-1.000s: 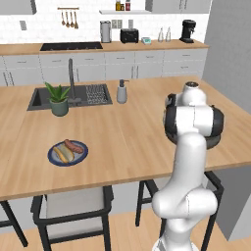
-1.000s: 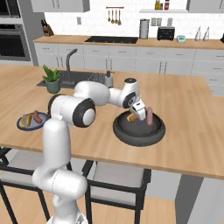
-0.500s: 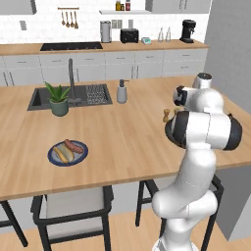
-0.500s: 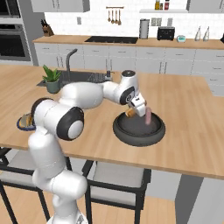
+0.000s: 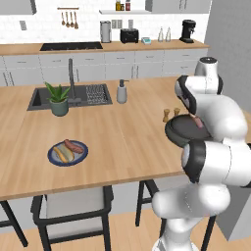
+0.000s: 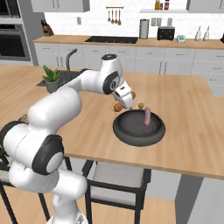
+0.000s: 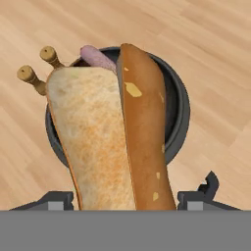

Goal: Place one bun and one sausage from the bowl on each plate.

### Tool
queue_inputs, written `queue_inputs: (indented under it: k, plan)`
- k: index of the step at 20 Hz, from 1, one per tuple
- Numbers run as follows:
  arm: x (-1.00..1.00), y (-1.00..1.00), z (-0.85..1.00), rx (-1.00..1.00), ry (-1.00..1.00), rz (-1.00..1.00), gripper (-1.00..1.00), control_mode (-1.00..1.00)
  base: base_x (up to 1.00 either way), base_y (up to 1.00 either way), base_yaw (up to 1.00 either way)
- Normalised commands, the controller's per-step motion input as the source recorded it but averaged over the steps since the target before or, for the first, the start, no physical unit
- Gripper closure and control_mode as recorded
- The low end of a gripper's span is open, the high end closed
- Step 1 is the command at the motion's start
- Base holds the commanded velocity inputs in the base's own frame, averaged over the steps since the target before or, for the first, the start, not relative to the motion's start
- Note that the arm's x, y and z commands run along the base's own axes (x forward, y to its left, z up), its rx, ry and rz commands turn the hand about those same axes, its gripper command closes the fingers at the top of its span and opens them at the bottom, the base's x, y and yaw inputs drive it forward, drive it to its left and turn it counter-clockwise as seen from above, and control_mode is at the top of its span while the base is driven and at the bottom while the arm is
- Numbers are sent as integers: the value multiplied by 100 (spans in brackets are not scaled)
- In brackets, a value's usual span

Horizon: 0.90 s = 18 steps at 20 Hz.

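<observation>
Left base view: we see the blue-rimmed plate (image 5: 67, 153) on the wooden worktop (image 5: 122, 132), carrying a bun and a sausage side by side; well to its right the dark bowl (image 5: 182, 131) sits near the worktop edge, partly hidden by the arm, with a pink sausage (image 5: 197, 122) showing in it. A potted plant (image 5: 58, 98) stands beside the sink (image 5: 68, 97). Right base view: we find the hand (image 6: 123, 101) above the bowl's (image 6: 139, 130) left rim, grasping a bun (image 6: 117, 105); the sausage (image 6: 147, 116) leans upright inside the bowl. Hand view: the bun (image 7: 112, 142), split lengthwise, rises between the finger tips (image 7: 211, 186) and hangs over the bowl (image 7: 177, 112); the sausage (image 7: 97, 58) lies at the bowl's far side, two small wooden shakers (image 7: 39, 66) just beyond the rim.
</observation>
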Motion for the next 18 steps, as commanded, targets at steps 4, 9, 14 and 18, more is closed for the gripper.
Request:
queue_inputs:
  k: [4,9,14,18]
  plan:
    - [-92,99,57,-2,12,6,100,-100,0,0,0]
    - [-85,60,35,1,11,8,100,-100,0,0,0]
    - [-11,8,1,0,2,2,100,100,-50,48,6]
    - [0,0,0,0,0,0,100,100,-30,100,1]
